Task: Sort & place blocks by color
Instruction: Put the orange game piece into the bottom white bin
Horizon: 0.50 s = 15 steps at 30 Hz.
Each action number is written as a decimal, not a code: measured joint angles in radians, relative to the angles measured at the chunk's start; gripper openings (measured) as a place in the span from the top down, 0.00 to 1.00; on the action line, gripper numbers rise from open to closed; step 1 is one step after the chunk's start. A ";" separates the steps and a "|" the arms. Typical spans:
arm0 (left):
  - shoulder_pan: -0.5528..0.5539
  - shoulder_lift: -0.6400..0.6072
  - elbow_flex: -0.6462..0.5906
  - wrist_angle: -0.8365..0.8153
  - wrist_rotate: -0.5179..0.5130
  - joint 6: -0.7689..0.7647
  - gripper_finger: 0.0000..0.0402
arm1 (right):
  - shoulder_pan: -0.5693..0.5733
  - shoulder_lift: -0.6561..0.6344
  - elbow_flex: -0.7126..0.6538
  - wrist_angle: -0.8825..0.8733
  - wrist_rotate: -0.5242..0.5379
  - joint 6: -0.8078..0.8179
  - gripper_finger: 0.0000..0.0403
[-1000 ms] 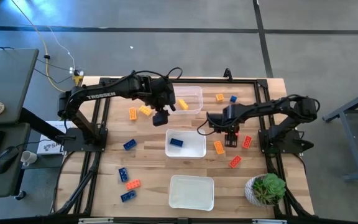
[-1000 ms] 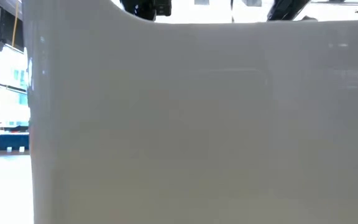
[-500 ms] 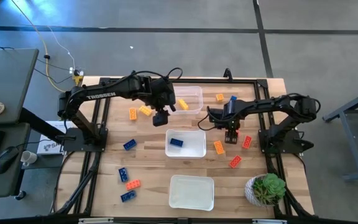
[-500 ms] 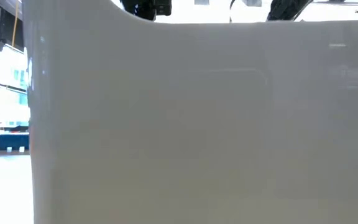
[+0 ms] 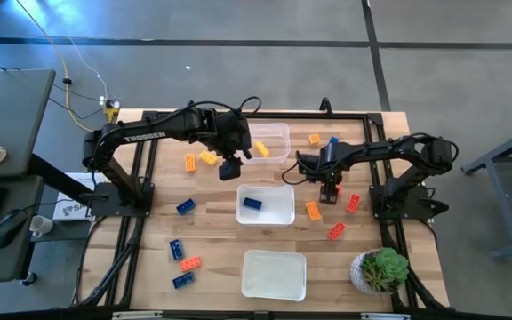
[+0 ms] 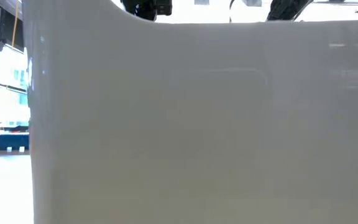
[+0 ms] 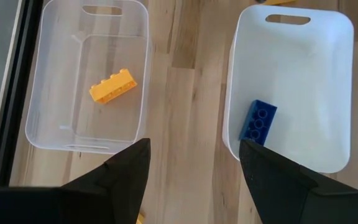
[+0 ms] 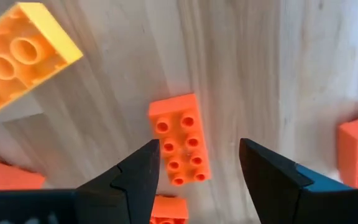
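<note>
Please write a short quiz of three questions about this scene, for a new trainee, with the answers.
1. True or false: the blue brick lies in the same tub as the yellow brick.
2. The right pincer is open above a brick of which colour? A blue, B red-orange, C green.
3. Fill in: the left pincer holds ____.

Key: 1 false, they lie in separate tubs; 2 B; 3 nothing, it is open and empty.

A white tub wall [image 6: 197, 124] hides the table in the low view.
</note>
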 joint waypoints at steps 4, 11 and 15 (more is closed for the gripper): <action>0.000 0.000 0.000 0.000 0.000 -0.003 0.42 | 0.001 0.000 0.000 0.001 -0.020 -0.045 0.49; 0.000 0.000 0.000 0.000 0.000 -0.011 0.42 | 0.001 0.000 -0.050 0.014 -0.053 -0.074 0.49; -0.001 0.000 0.000 0.000 0.000 -0.011 0.42 | 0.001 0.000 -0.066 0.026 -0.017 -0.081 0.49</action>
